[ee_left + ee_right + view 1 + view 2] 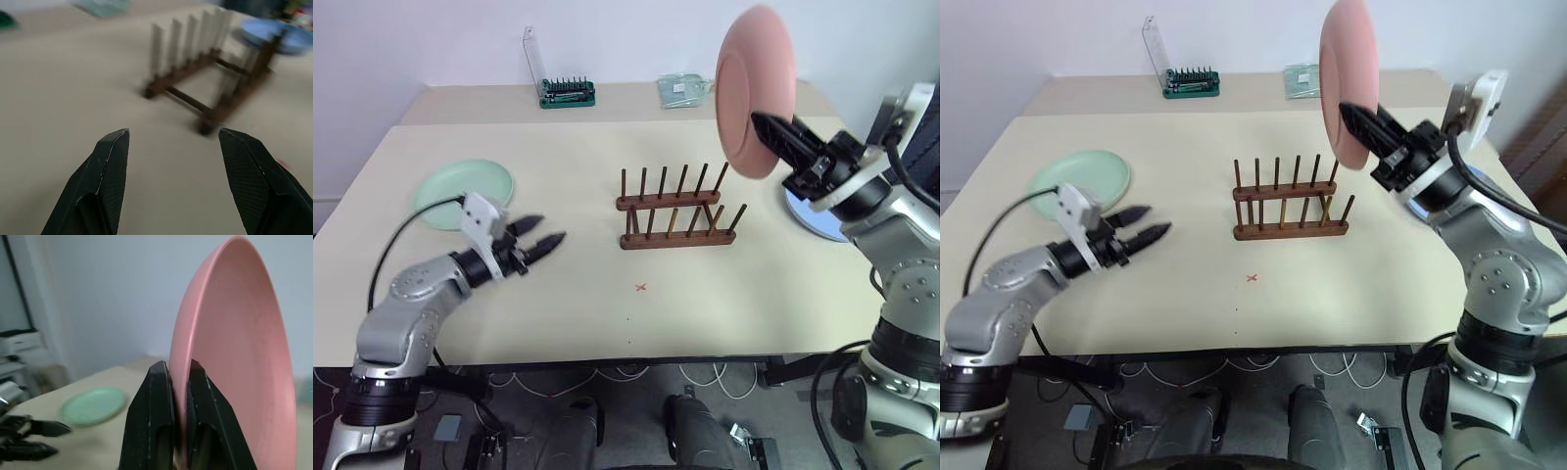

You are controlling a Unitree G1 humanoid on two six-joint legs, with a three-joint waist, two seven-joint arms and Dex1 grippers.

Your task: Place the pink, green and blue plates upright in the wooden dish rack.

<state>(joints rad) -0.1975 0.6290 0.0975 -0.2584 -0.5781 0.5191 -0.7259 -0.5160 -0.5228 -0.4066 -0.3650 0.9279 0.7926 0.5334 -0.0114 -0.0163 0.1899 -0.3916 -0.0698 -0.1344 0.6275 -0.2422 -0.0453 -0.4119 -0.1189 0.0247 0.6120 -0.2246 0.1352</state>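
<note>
Across the beige worktop (724,294) the wooden dish rack (674,211) sits below and left of the right fingers (773,130), clamped on the upright pink plate (752,90); the left fingers (540,237) gape empty, the green plate (460,191) just behind them.

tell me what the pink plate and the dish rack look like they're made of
Pink plate: probably plastic, matte; flat even salmon colour, no glaze shine, thin rim pinched by the right gripper.
Dish rack: looks like wood, dark reddish-brown, slightly satin; slim round pegs set upright in two base rails.
</note>
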